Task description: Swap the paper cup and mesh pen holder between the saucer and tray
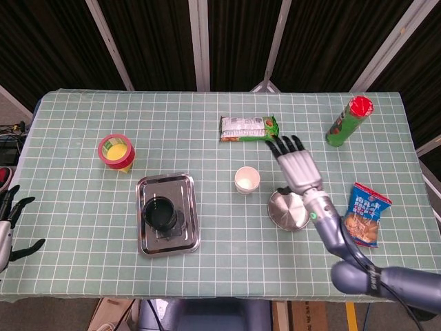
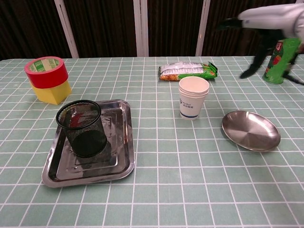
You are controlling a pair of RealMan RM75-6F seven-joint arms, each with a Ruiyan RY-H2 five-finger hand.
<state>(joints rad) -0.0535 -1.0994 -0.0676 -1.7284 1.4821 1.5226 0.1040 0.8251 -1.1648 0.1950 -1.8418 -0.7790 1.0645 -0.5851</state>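
A white paper cup (image 1: 246, 180) (image 2: 193, 97) stands upright on the green grid cloth, left of the round steel saucer (image 1: 289, 210) (image 2: 251, 130), which holds nothing. The black mesh pen holder (image 1: 160, 214) (image 2: 82, 128) stands in the steel tray (image 1: 167, 214) (image 2: 90, 146). My right hand (image 1: 296, 164) (image 2: 263, 28) is raised above the saucer's far side with fingers spread and nothing in it, well apart from the cup. My left hand (image 1: 8, 227) hangs over the table's left edge, fingers apart and holding nothing.
A red tape roll on a yellow block (image 1: 116, 152) (image 2: 46, 79) sits far left. A green snack packet (image 1: 249, 127) (image 2: 188, 71) lies behind the cup. A green can with a red lid (image 1: 348, 122) (image 2: 279, 59) stands at the right, and a blue crisp bag (image 1: 364, 214) near the right edge.
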